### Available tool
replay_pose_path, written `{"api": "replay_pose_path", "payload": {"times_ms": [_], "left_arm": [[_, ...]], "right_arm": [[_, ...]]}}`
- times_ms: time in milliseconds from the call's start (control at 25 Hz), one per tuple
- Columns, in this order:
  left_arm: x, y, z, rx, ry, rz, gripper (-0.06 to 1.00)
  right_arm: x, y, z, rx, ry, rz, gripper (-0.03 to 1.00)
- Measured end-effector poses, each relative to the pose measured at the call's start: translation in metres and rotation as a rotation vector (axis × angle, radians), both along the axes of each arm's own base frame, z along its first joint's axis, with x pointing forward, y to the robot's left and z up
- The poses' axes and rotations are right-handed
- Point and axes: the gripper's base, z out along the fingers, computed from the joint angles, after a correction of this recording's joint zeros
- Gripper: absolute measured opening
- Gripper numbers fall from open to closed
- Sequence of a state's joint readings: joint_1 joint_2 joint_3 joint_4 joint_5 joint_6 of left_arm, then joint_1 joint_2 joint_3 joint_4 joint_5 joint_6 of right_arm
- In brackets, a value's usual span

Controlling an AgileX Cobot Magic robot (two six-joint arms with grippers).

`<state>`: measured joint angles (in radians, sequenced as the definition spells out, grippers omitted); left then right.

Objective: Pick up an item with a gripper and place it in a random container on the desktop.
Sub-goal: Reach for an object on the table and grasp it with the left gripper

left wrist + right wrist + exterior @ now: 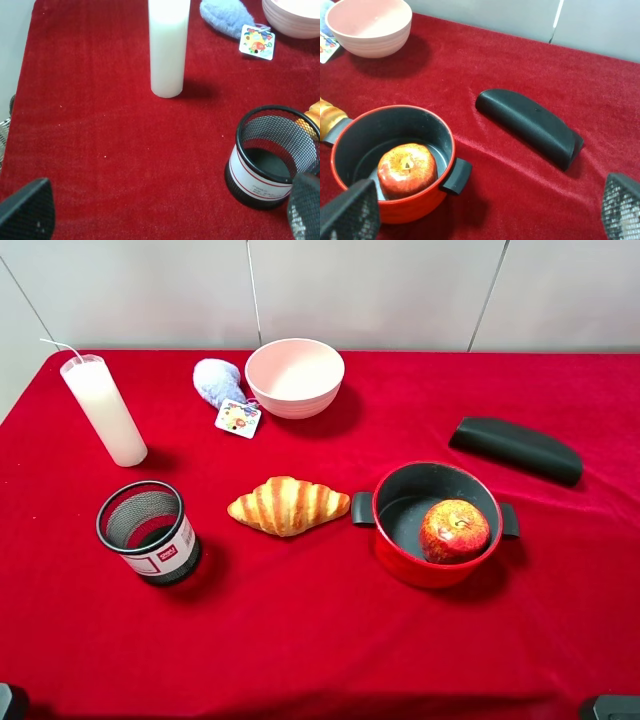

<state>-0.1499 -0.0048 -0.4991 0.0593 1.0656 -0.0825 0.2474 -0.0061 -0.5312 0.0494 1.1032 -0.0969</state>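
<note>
While the candle stands on its base at the far left of the desktop, you have it clear of both grippers, with red cloth all around it. The cup sits nearer the front edge on the same side, upright, mouth open, well apart from the candle. In your left wrist view the candle rises past the frame edge and the cup lies off to one side of it.

Your left gripper hangs above bare cloth short of the candle, its fingers spread wide with only the cloth between them. Your right gripper is likewise spread wide, fingers apart and holding nothing.

Just beside the cup, toward the middle, lies the croissant, its far tip almost touching a handle of the pot. An apple rests inside the pot. At the back, the plush lies against the bowl, with its tag flat on the cloth in front. A black case lies at the far right, apart from the pot.
</note>
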Motion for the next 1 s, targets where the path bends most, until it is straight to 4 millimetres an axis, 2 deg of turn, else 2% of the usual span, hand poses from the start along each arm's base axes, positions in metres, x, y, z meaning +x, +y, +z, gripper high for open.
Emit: {"api": "replay_pose_path", "payload": {"times_ms": [1000], "left_arm": [[0.0,0.0,0.0,0.0,0.0,0.0,0.9]], "right_arm": [[-0.0001,0.0001,-0.0001,0.0,0.001,0.001,0.69]]}}
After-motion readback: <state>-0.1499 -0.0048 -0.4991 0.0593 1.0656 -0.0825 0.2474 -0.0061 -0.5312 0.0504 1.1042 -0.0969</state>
